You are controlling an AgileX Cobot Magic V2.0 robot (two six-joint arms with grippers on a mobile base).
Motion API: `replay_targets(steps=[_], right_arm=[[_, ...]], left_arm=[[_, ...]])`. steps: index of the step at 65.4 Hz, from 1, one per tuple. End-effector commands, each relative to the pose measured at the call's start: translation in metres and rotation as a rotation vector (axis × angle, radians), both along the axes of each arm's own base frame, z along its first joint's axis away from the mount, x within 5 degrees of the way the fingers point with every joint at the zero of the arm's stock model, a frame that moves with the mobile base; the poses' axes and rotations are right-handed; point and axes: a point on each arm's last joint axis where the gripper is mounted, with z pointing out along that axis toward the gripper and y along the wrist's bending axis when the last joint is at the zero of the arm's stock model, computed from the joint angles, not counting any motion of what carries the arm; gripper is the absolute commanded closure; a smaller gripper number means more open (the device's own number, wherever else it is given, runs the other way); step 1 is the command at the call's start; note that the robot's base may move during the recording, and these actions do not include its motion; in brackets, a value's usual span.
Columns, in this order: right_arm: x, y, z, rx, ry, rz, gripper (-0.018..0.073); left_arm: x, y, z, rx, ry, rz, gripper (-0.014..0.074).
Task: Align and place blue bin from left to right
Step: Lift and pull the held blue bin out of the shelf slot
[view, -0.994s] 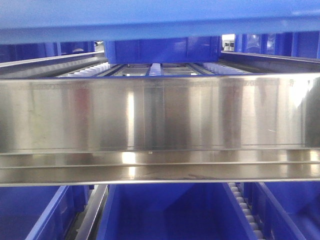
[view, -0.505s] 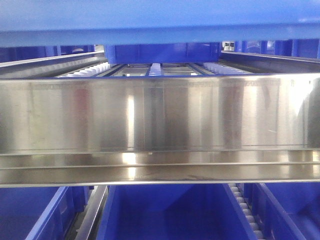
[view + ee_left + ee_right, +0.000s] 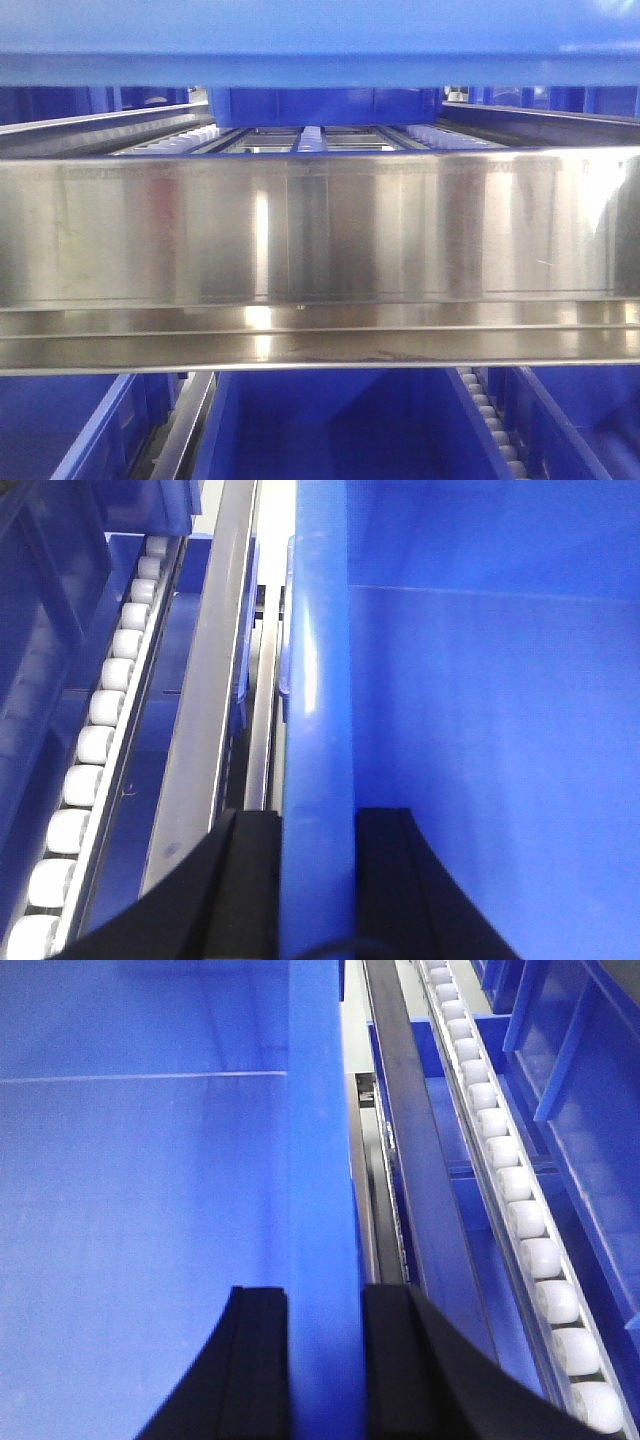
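The blue bin [image 3: 318,680] hangs between my two tools, each clamped on one of its side walls. In the left wrist view the left tool [image 3: 318,880] straddles the wall's top edge. One black finger [image 3: 245,880] sits on the outside, the other is inside the bin, and the wall fills the gap between them. The right tool [image 3: 325,1360] holds the opposite wall in the same way, with its fingers [image 3: 390,1360] pressed to either face. The bin's smooth inner walls take up the rest of both views, and I see nothing lying in the parts of it that show.

In the front view the bin [image 3: 320,35] is a wide blue band across the top of the frame. It is above the rack's steel front rail [image 3: 320,230] and apart from it. I cannot tell whether any part of the bin rests on the rack.

Just outside the left wall a grey metal rail [image 3: 215,680] runs alongside, and beyond that is a roller track [image 3: 100,730] of white wheels. On the right side a dark rail [image 3: 410,1160] lies beside the wall, with another roller track [image 3: 520,1210] past it.

Behind the front rail the roller lanes [image 3: 310,135] run back to a second bin [image 3: 325,105] at the rack's far edge. Under the rail, on the lower level, more blue bins [image 3: 330,420] sit side by side with their open tops showing.
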Motion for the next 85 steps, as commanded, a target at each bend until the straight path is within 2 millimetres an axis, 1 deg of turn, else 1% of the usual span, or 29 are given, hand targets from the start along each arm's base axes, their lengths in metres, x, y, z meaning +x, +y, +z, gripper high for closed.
replay_targets(steps=[1,9,85], right_arm=[[0.0014,0.0053,0.0095,0.054,-0.085,0.048,0.0631],[0.0014,0.0053,0.0095,0.054,-0.085,0.048,0.0631],[0.0014,0.0053,0.0095,0.054,-0.085,0.048,0.0631]], left_arm=[[-0.0027,-0.0044,0.0108,-0.054,-0.081,-0.063,0.0707],[-0.0028,-0.0047,0.0106,-0.019,-0.079,-0.091,0.0707],[-0.0030,-0.0051,0.0103,-0.023,-0.075,-0.093,0.0707]])
